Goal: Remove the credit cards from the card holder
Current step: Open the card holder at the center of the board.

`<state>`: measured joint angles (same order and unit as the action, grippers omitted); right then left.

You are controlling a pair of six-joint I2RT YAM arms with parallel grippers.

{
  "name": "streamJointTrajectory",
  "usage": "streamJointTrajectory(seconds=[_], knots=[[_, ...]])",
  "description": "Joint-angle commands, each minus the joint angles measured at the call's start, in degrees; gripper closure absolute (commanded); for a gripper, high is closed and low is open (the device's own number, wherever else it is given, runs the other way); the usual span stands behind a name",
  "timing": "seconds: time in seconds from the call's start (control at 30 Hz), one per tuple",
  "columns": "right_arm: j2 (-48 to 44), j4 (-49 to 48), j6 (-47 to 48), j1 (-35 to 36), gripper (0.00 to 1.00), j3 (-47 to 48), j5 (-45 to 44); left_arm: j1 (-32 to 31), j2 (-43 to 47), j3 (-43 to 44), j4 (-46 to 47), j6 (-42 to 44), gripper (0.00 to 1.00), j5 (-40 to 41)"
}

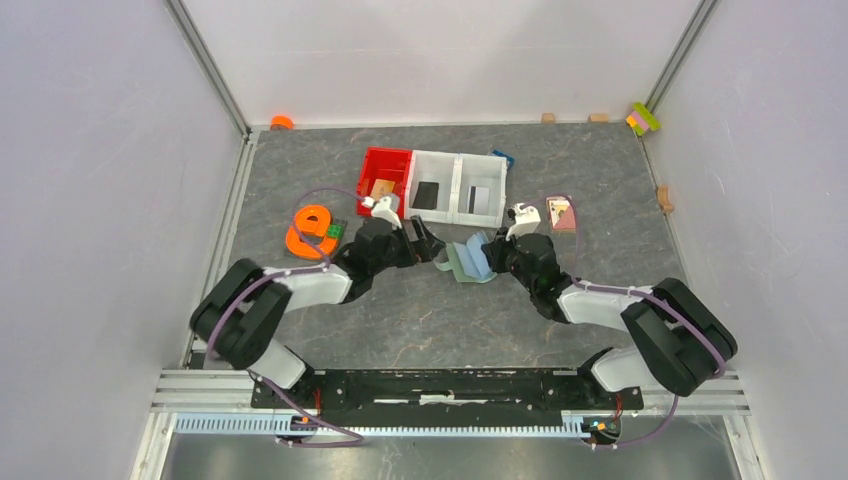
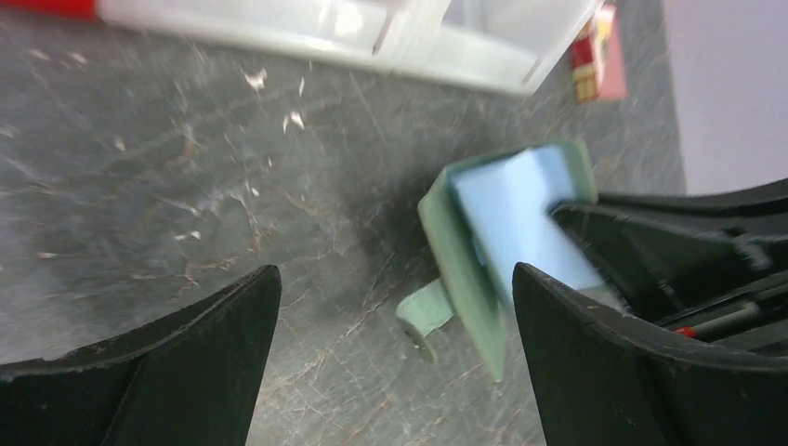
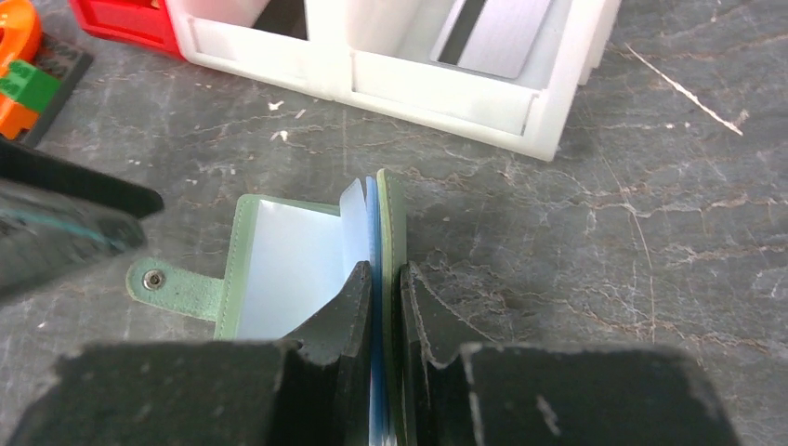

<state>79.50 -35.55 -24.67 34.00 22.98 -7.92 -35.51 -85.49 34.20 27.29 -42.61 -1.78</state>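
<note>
The sage-green card holder (image 3: 391, 216) lies open on the dark table between both arms. Its left flap lies flat, showing a pale pocket (image 3: 288, 269) and a snap tab (image 3: 172, 283). My right gripper (image 3: 384, 271) is shut on the upright right flap, with the blue edge of a card (image 3: 373, 232) pinched against it. In the left wrist view the card holder (image 2: 460, 251) stands tilted by my right finger. My left gripper (image 2: 395, 279) hangs open just left of it, with the tab (image 2: 426, 311) and part of the holder between its fingers. A grey striped credit card (image 3: 492, 32) lies in the white bin.
A red bin (image 1: 385, 178) and a white two-compartment bin (image 1: 457, 190) stand just behind the holder, holding flat cards. An orange object (image 1: 310, 230) lies left of my left gripper (image 1: 432, 248). A pink flat item (image 1: 562, 213) lies behind my right gripper (image 1: 492, 258).
</note>
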Motion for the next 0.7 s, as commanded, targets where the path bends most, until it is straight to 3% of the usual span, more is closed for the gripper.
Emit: streamJointTrajectory(seconds=[0.0, 0.17, 0.3, 0.37, 0.4, 0.43, 0.5, 0.67], knots=[[2.4, -1.9, -1.6, 0.2, 0.99, 1.5, -3.9, -0.9, -7.9, 5.6, 6.5, 2.6, 0.00, -5.9], [3.3, -5.2, -2.3, 0.3, 0.98, 0.6, -3.5, -1.2, -13.5, 9.2, 4.0, 2.1, 0.01, -5.8], [2.1, -6.7, -1.0, 0.6, 0.86, -0.7, -4.0, -1.4, -15.8, 8.1, 9.2, 1.5, 0.10, -8.3], [2.4, -8.6, -0.4, 0.8, 0.79, -1.9, -3.8, -1.4, -17.3, 8.8, 11.0, 0.9, 0.29, -11.0], [2.7, -8.4, -0.5, 0.7, 0.77, -1.5, -2.9, -1.4, -18.0, 9.3, 11.8, 1.0, 0.48, -12.5], [3.0, -7.9, 0.5, 1.0, 0.76, -0.8, -1.9, -1.5, -18.5, 10.2, 11.3, 1.2, 0.60, -13.2], [3.1, -6.7, 3.1, 1.8, 0.73, 0.4, -3.1, -1.3, -18.4, 11.2, 8.2, 2.7, 0.78, -12.2], [2.1, -8.9, 4.0, 1.9, 0.63, -1.3, -3.4, -1.1, -16.6, 11.7, 4.5, 5.6, 0.86, -9.7]])
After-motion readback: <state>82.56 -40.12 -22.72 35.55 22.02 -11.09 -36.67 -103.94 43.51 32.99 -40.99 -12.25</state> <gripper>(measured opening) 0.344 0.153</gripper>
